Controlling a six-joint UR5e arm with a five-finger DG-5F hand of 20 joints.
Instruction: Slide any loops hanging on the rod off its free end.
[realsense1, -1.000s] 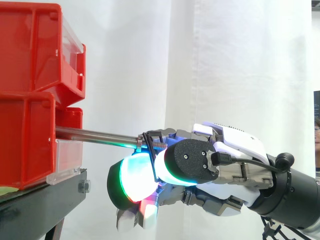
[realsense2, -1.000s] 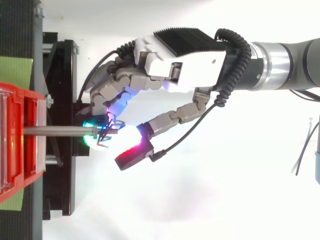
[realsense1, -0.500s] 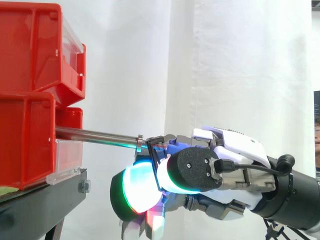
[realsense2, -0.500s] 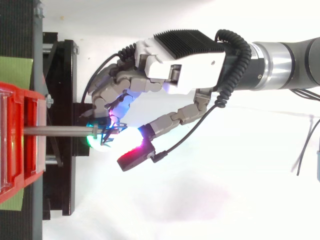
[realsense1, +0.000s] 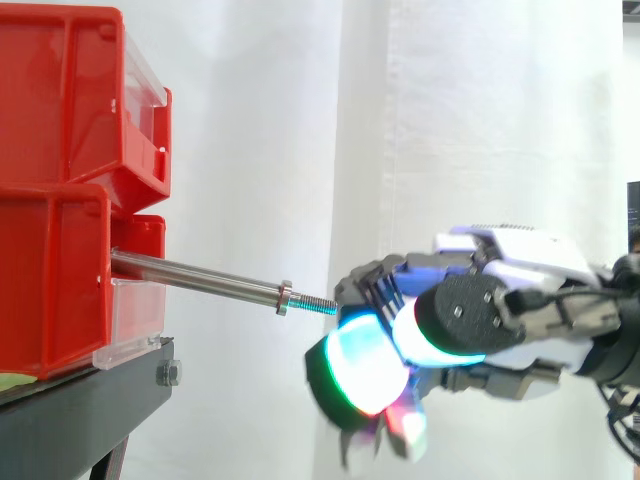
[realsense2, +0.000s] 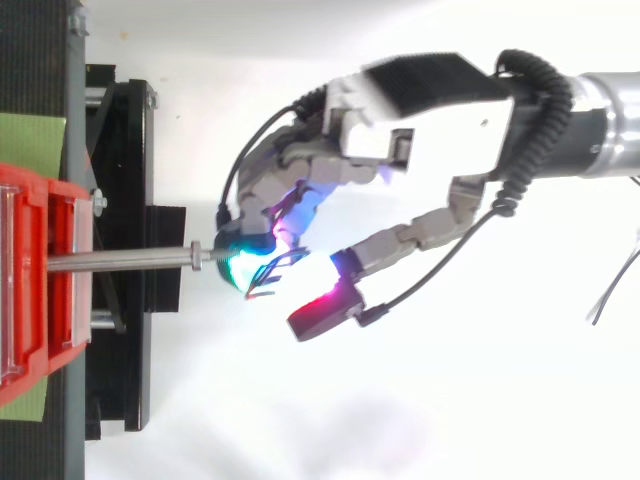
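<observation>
loops (realsense2: 278, 262) half hidden in robot hand (realsense2: 430, 130)

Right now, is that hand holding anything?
Hand: closed, fingers curled round the loops, just beyond the rod's free end.

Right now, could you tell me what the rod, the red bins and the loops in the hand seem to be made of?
The rod: bare metal, likely steel; grey, polished glints, threaded tip. The red bins: glossy moulded plastic, by the even colour and sheen. The loops: thin dark wire, perhaps coated; too fine to tell, pinched in the hand.
</observation>
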